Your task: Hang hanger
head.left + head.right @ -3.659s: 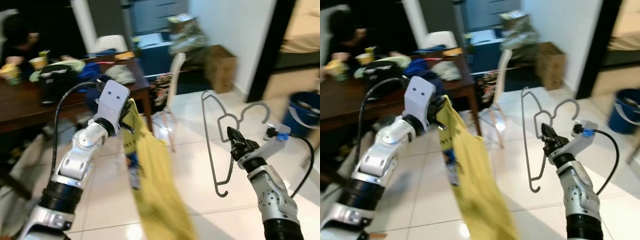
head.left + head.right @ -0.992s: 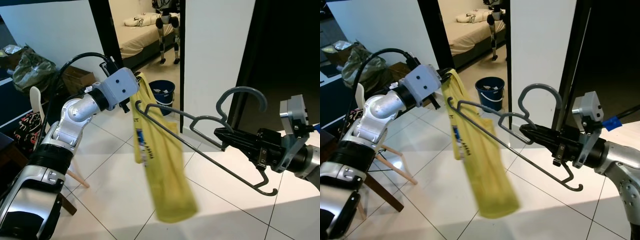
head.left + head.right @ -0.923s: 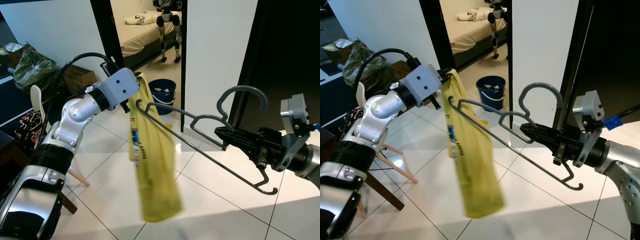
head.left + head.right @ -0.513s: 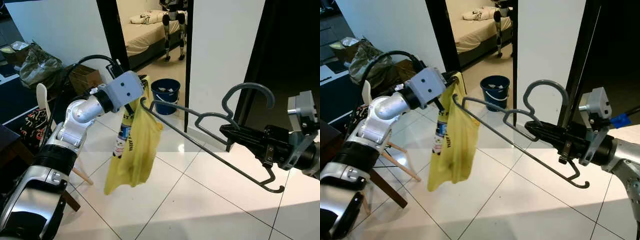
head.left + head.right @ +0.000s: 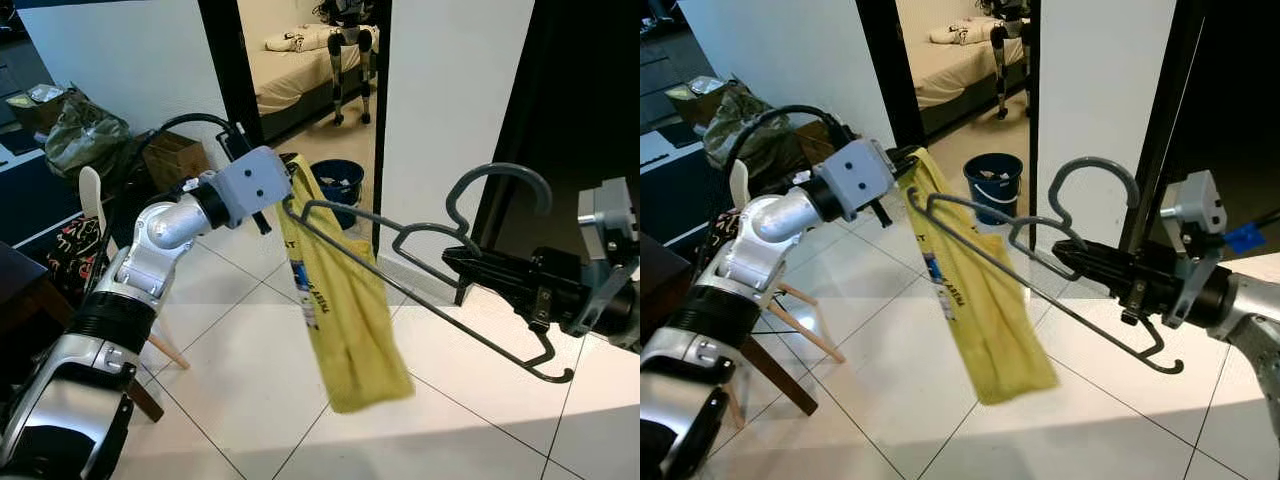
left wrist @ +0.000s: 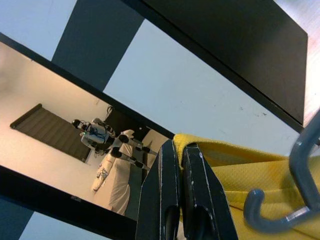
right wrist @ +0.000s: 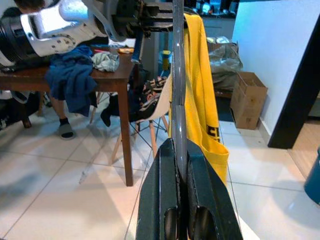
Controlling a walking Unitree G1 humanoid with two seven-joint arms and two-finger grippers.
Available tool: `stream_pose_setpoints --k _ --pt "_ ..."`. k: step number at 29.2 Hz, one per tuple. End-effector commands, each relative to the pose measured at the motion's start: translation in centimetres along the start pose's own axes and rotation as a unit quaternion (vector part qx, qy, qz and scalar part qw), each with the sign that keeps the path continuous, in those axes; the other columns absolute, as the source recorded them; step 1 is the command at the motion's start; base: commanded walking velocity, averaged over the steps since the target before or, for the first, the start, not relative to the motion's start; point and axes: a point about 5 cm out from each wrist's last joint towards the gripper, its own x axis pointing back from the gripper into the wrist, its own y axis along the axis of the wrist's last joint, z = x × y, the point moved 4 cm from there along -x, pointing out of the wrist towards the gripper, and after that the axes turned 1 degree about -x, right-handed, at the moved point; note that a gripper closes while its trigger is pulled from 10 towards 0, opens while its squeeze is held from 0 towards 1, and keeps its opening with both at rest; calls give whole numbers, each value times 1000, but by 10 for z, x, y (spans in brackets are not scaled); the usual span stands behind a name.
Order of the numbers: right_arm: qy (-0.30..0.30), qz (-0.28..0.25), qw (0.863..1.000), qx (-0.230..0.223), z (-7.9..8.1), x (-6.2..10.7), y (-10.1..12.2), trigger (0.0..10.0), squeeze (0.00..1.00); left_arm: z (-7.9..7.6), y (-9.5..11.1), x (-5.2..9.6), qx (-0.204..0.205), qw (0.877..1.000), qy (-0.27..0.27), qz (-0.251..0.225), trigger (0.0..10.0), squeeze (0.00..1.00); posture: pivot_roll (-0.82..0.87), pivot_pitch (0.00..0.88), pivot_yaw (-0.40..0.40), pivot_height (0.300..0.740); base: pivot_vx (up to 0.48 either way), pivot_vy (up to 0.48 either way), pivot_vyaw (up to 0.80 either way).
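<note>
1. The robot stands on white floor tiles [image 5: 250, 400] near an open bedroom doorway, both arms raised.
2. The right pincer [image 5: 455, 259] is clenched on one grey hanger [image 5: 420, 300], held out level in mid-air with its hook upward.
3. The left pincer [image 5: 284, 180] is clenched on the top edge of one yellow garment [image 5: 345, 310], which hangs down against the hanger's far end.
4. Judged step: the garment is being fitted to the hanger; whether the hanger's arm is inside the cloth cannot be told.
5. The next move likely calls for seating the cloth across the hanger's shoulders, then finding a rail.
6. One blue bucket [image 5: 340, 185] stands on the floor by the doorway.
</note>
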Motion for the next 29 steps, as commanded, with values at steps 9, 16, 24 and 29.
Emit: stream_pose_setpoints --k 9,16,24,29 --pt "-16 14 1000 17 -9 12 3 10000 0 1 2 0 -8 1000 -6 -7 10000 0 -112 0 125 740 0 0 0" --pt "-17 13 999 24 -11 12 6 10000 0 -2 5 1 -3 1000 -10 -13 10000 0 -107 0 124 740 0 0 0" --pt "-19 7 999 29 -14 11 9 10000 0 -4 7 1 -2 1000 -16 -17 10000 0 -107 0 124 740 0 0 0" --pt "-26 -2 999 33 -17 12 13 10000 0 -10 7 1 0 999 -26 -18 10000 0 -102 0 128 740 0 0 0"
